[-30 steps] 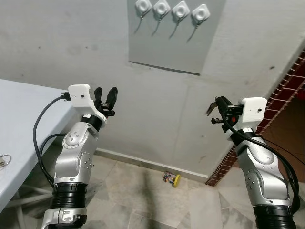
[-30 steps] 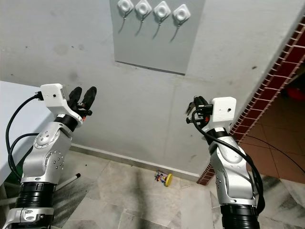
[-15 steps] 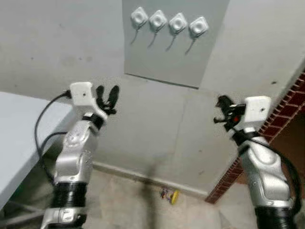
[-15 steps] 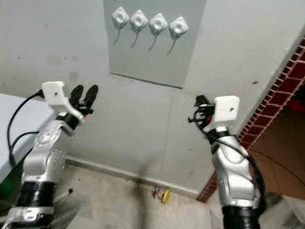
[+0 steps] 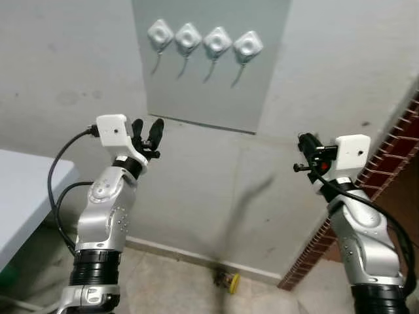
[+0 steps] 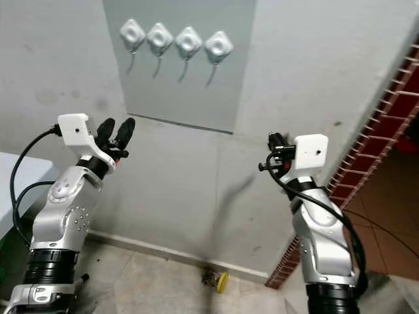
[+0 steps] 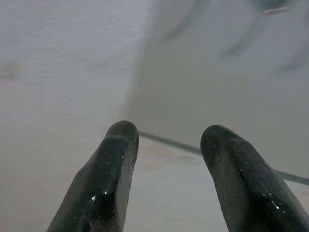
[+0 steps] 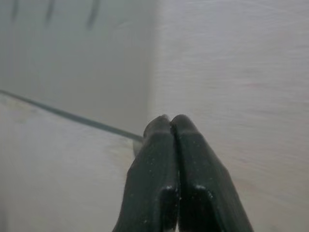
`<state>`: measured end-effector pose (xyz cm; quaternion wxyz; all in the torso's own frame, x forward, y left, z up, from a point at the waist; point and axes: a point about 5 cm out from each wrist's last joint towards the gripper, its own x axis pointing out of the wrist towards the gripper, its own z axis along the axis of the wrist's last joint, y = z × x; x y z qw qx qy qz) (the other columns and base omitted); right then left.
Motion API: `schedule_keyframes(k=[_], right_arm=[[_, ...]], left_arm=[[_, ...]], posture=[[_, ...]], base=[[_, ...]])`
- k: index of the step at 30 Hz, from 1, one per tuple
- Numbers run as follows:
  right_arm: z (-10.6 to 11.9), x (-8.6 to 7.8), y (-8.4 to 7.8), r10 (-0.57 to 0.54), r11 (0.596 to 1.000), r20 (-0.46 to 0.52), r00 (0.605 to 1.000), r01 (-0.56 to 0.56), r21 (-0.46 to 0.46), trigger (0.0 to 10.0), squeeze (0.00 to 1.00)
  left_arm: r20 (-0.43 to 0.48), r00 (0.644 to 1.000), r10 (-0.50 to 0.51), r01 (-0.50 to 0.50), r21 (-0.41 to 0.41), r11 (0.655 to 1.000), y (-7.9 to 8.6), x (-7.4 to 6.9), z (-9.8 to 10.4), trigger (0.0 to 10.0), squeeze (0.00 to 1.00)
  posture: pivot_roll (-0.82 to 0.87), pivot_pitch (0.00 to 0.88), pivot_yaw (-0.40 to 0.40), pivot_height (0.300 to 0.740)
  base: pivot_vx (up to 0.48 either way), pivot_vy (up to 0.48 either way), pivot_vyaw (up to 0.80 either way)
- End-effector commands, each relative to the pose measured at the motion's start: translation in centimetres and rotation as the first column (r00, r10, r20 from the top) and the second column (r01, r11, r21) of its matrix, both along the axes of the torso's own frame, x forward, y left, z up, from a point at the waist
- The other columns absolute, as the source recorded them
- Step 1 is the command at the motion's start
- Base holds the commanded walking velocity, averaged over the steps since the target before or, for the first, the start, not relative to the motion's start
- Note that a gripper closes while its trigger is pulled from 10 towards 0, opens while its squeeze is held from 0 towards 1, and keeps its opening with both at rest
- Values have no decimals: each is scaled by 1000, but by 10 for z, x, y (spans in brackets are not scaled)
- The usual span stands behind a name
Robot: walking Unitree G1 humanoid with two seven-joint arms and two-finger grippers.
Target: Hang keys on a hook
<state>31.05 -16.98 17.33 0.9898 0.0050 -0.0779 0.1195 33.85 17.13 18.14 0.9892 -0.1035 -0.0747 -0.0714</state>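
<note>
Keys are still between the pinched-shut right tool [image 5: 302,140]; a small yellow thing lies on the floor beneath four white wall hooks [image 5: 205,42]; left tool [image 5: 146,128] gapes empty.

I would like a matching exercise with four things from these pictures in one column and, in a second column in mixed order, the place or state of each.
Column 1
1. left gripper
2. right gripper
3. four white hooks
4. small yellow thing

Column 2
A. on the floor by the foot of the wall
B. fingers pressed together
C. in a row on the grey panel, high on the wall
D. fingers apart, nothing between them

Pairs: 1-D, 2-B, 3-C, 4-A
</note>
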Motion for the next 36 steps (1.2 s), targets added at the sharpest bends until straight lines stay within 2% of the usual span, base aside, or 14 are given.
schedule_keyframes(k=[1,6,9,11,16,18,22,36], right_arm=[[4,-1,-7,-17,1000,16,1000,17,-14,10000,0],[5,-1,-5,0,1000,22,1000,1,-28,10000,0],[8,-1,-3,25,998,36,999,-23,-54,10000,0],[10,1,0,53,997,43,998,-51,-62,10000,0],[21,7,2,87,993,79,993,-80,-86,10000,0],[29,11,5,108,992,101,989,-101,-70,10000,0],[40,20,13,143,988,144,979,-133,-80,10000,0],[66,51,39,192,981,230,954,-180,-75,10000,0]], left_arm=[[30,1000,7,-7,15,1000,-5,1,6,10000,0],[48,999,-17,15,40,999,-9,2,11,10000,0],[82,993,-85,77,99,992,-18,2,20,10000,0],[109,984,-144,120,203,972,-30,1,28,10000,0],[146,959,-242,194,282,940,-47,-2,38,10000,0],[161,944,-290,241,267,933,-54,-4,42,10000,0],[176,933,-313,267,245,932,-58,-4,46,10000,0],[220,919,-328,273,249,929,-66,-1,62,10000,0]], posture=[[-37,34,-50,740],[-36,37,-50,740],[-37,42,-51,740],[-41,47,-47,740],[-45,53,-42,740],[-45,58,-40,740],[-45,62,-39,740],[-35,74,-48,740]], base=[[0,0,0],[0,0,0],[0,0,0],[0,0,0],[0,0,0],[0,0,0],[0,0,0],[0,0,0]])
